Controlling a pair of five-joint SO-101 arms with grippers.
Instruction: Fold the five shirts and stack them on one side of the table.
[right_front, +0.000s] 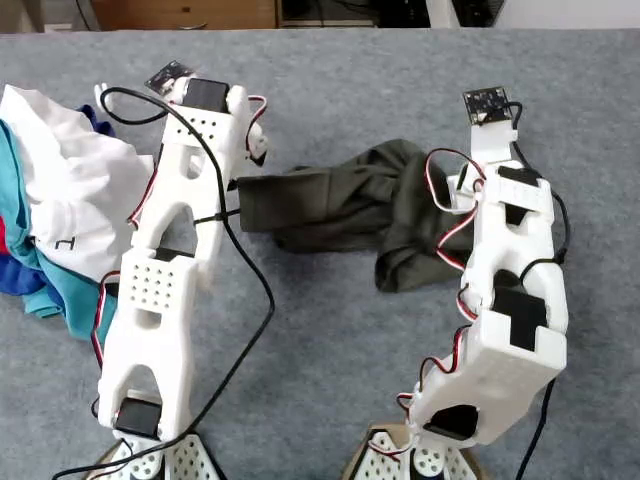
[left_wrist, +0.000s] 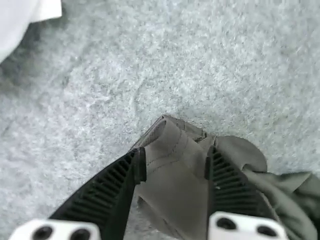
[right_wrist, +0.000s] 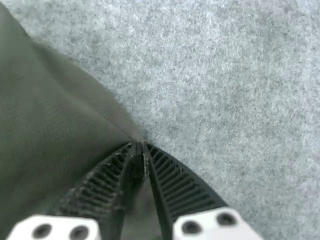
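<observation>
High view: shirt (right_front: 340, 205) crumpled mid-bench (right_front: 330, 350), pile (right_front: 60, 200) heaped at edge. Left end effector (left_wrist: 172, 170) released, hem straddled. Right end effector (right_wrist: 141, 155) clenched on shirt edge. Fabric judged light, floppy; best pinched at corners.

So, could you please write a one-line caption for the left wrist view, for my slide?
Left gripper, jaws open, straddling a corner of the olive shirt on the grey felt table.

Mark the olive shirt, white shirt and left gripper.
olive shirt (right_front: 330, 200), high view, middle of the fabric.
white shirt (right_front: 70, 185), high view, crumpled middle.
left gripper (left_wrist: 175, 160), left wrist view, midway between fingertips.
</observation>
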